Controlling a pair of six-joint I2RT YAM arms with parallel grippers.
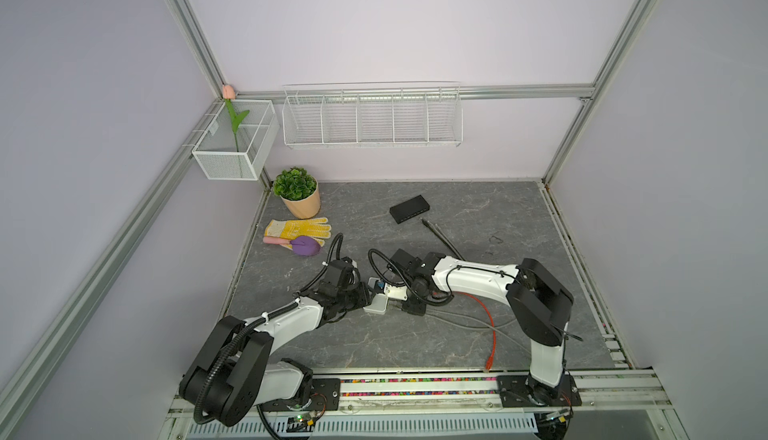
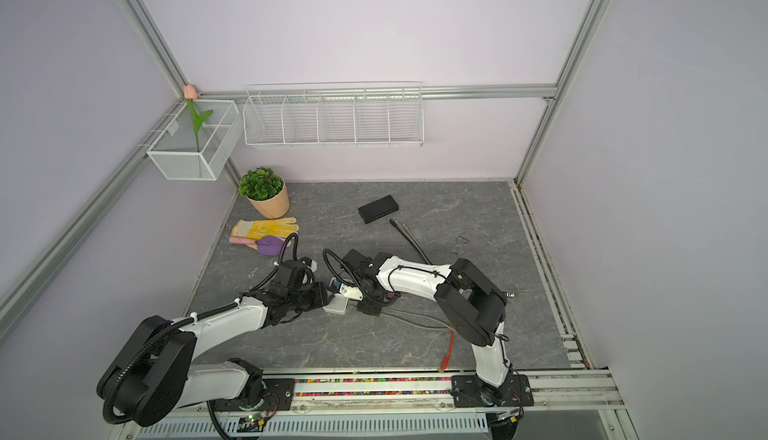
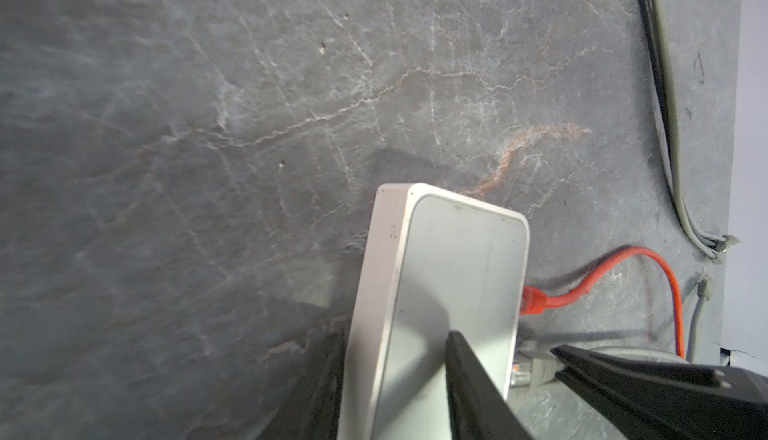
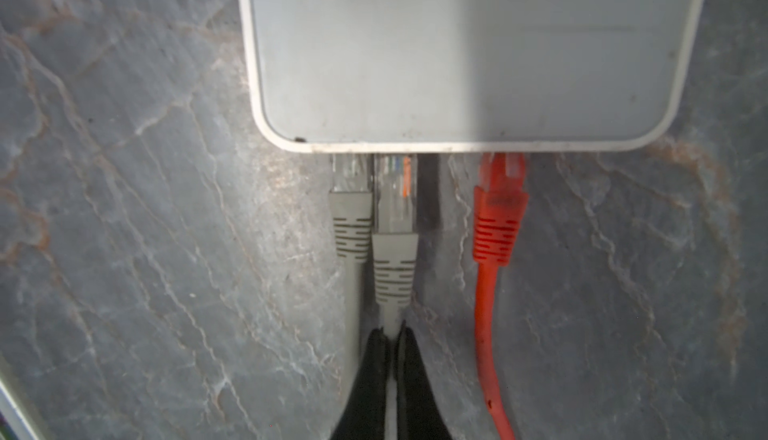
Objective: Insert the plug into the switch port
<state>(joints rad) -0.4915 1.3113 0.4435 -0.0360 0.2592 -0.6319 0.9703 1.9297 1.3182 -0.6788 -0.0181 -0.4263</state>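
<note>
White switch [image 4: 473,51], grey plug [image 4: 394,225], orange cable [image 4: 490,313]

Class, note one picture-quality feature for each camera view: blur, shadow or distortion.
In both top views, even light, soft shadows, and wide-angle splay of the frame posts; in the left wrist view, the table is partly smeared and a dark shadow crosses the switch; in the right wrist view, the switch looks soft, the plug sharper.

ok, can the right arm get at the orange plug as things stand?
Probably not without letting go first: the right gripper is shut on the grey cable. The orange plug sits alongside in the white switch, nothing covering it.
</note>
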